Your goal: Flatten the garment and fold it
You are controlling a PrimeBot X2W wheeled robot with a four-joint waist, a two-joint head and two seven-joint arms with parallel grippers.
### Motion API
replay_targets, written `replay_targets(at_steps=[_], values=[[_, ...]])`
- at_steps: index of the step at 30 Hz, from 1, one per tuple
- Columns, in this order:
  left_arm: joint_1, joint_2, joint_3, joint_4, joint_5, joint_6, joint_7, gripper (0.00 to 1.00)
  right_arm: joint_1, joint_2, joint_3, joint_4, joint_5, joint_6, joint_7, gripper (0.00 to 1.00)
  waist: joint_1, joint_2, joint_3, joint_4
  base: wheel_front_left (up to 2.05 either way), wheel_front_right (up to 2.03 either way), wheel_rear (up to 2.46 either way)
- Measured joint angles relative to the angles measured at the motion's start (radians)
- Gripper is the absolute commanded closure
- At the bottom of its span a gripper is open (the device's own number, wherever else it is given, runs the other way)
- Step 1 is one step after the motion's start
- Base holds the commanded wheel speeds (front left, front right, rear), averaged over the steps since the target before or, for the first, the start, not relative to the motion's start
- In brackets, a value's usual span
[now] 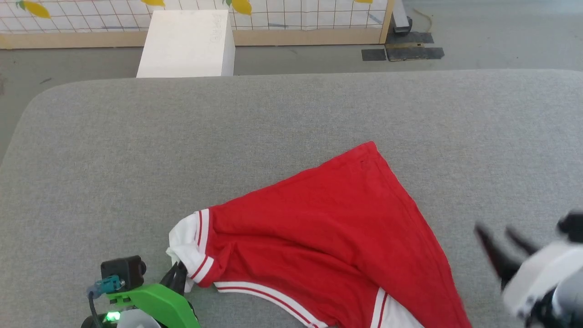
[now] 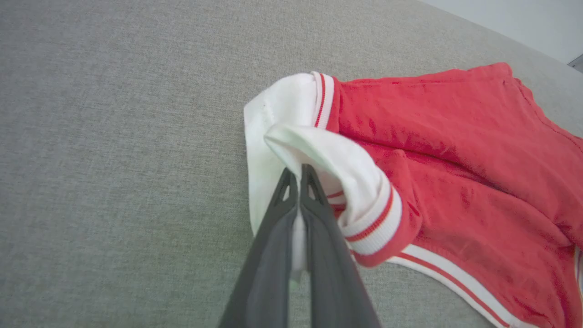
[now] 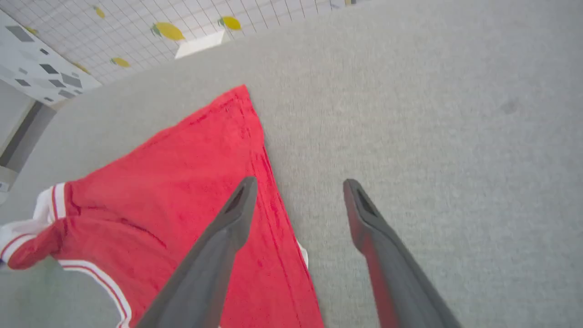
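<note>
The red garment [image 1: 328, 228] lies crumpled on the grey surface, plain red side up, its white red-striped trim showing along the near edge; the lettering is hidden. My left gripper [image 1: 178, 269] is shut on a white sleeve at the garment's left end [image 2: 319, 150], with cloth pinched between the dark fingers [image 2: 273, 237]. My right gripper [image 1: 494, 232] hovers open, blurred, just right of the garment's right edge. In the right wrist view its fingers [image 3: 227, 228] straddle the red hem [image 3: 273, 209], nothing between them.
The grey padded table [image 1: 182, 150] stretches wide to the left, back and right of the garment. Beyond its far edge stand a white box [image 1: 186, 43] and a gridded wall panel with yellow lemons [image 1: 296, 13] on the floor.
</note>
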Motion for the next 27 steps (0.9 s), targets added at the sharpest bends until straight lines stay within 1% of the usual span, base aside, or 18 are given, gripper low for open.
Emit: replay_targets(at_steps=[2, 4, 8, 12, 14, 16, 17, 21, 23, 27], values=[[0.000, 0.001, 0.001, -0.003, 0.000, 0.002, 0.000, 1.00, -0.069, -0.005, 0.003, 0.006, 0.000, 0.000, -0.075, 0.00, 0.0000, 0.0001, 0.002, 0.000, 0.00, 0.00, 0.00], [0.000, 0.003, 0.003, -0.009, 0.000, 0.003, 0.000, 1.00, -0.144, -0.009, 0.036, 0.034, -0.002, 0.000, -0.114, 0.00, 0.0000, 0.0000, 0.010, 0.001, 0.00, 0.00, 0.00], [0.000, 0.009, 0.007, -0.017, 0.000, 0.007, 0.000, 1.00, -0.313, -0.010, 0.105, 0.156, -0.064, 0.000, -0.125, 0.00, 0.0000, 0.0000, 0.031, 0.003, 0.00, 0.00, 0.00], [-0.005, 0.010, 0.003, -0.029, 0.000, 0.004, 0.002, 1.00, -0.512, -0.010, 0.148, 0.327, -0.156, 0.000, -0.104, 0.00, 0.0000, 0.0000, 0.061, 0.020, 0.00, 0.00, 0.00], [-0.013, 0.010, -0.002, -0.031, 0.000, -0.003, 0.003, 1.00, -0.608, -0.011, 0.170, 0.423, -0.203, 0.000, -0.054, 0.00, 0.0000, 0.0000, 0.080, 0.035, 0.00, 0.00, 0.00], [-0.022, 0.009, -0.006, -0.031, 0.000, -0.010, 0.003, 1.00, -0.674, -0.016, 0.188, 0.494, -0.252, 0.000, -0.005, 0.00, 0.0000, 0.0000, 0.096, 0.048, 0.00, 0.00, 0.00], [-0.031, 0.009, -0.008, -0.031, 0.000, -0.012, 0.003, 1.00, -0.716, -0.021, 0.200, 0.543, -0.282, 0.000, 0.035, 0.00, 0.0000, 0.0000, 0.109, 0.058, 0.00, 0.00, 0.00], [-0.062, 0.003, -0.015, -0.026, 0.000, -0.029, 0.003, 1.00, -0.817, -0.048, 0.260, 0.661, -0.358, 0.000, 0.155, 0.00, 0.0000, 0.0000, 0.152, 0.091, 0.00, 0.00, 0.00], [-0.075, 0.001, -0.018, -0.019, 0.000, -0.036, 0.002, 1.00, -0.848, -0.050, 0.286, 0.703, -0.365, 0.000, 0.204, 0.00, 0.0000, 0.0000, 0.174, 0.105, 0.00, 0.00, 0.00], [-0.095, -0.006, -0.021, -0.003, 0.000, -0.051, -0.002, 1.00, -0.882, -0.064, 0.371, 0.770, -0.357, 0.000, 0.309, 0.00, 0.0001, 0.0000, 0.217, 0.133, 0.00, 0.00, 0.00]])
